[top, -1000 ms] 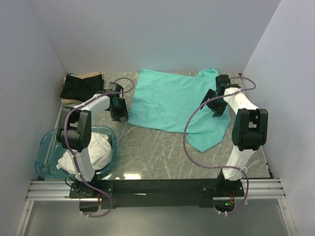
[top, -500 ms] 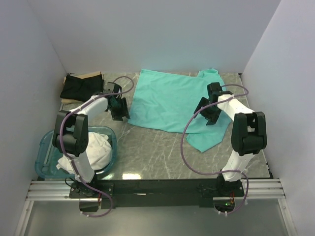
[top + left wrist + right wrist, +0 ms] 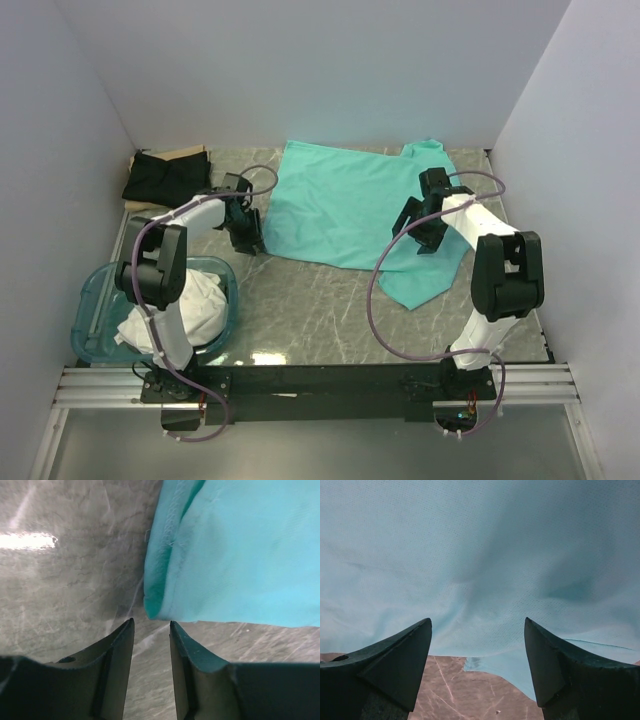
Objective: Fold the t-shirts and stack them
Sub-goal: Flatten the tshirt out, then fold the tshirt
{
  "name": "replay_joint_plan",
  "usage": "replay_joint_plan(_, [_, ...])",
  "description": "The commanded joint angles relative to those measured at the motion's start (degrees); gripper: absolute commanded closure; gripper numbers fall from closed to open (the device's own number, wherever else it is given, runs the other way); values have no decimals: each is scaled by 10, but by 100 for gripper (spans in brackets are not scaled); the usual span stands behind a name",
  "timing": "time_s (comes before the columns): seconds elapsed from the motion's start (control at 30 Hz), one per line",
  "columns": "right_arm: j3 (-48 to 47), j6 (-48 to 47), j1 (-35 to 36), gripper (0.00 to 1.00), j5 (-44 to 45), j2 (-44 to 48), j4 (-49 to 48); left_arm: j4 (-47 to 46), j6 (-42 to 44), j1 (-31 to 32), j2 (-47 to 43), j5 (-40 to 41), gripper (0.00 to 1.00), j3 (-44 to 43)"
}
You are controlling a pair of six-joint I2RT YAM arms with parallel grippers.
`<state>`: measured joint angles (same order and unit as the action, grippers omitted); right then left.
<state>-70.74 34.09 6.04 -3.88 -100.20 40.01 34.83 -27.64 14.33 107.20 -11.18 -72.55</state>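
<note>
Since a second ago, both arms have shifted inward toward the mint-teal t-shirt (image 3: 345,205), and the left gripper (image 3: 250,243) has narrowed its jaws.

Top external view: we see the shirt spread flat across the upper centre of the marble table (image 3: 310,310), its lower right part folded toward the frame's bottom. A black t-shirt (image 3: 165,177) lies in the upper left corner; white t-shirts (image 3: 190,305) fill the blue tub (image 3: 95,300) at lower left. Bare table runs across the lower centre. The right gripper (image 3: 425,235) sits over the shirt's right part.

Left wrist view: we see the shirt's hemmed corner (image 3: 155,607) just above the fingertips (image 3: 125,630), which stand partly closed with a narrow gap, holding nothing; bare marble fills the left.

Right wrist view: the fingers (image 3: 410,645) stand wide apart over teal cloth, gripping nothing, with the cloth's edge and table between them.
</note>
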Motion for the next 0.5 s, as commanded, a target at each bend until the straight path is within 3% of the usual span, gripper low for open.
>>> replay_joint_plan(0.0, [7, 6, 4, 19, 12, 28, -9, 12, 12, 6, 12, -11, 59, -23])
replay_joint_plan(0.3, [28, -2, 9, 19, 14, 48, 1, 8, 5, 11, 35, -2, 60, -38])
replay_joint_plan(0.47, [77, -1, 13, 19, 19, 97, 8, 0, -4, 12, 44, -3, 65, -43])
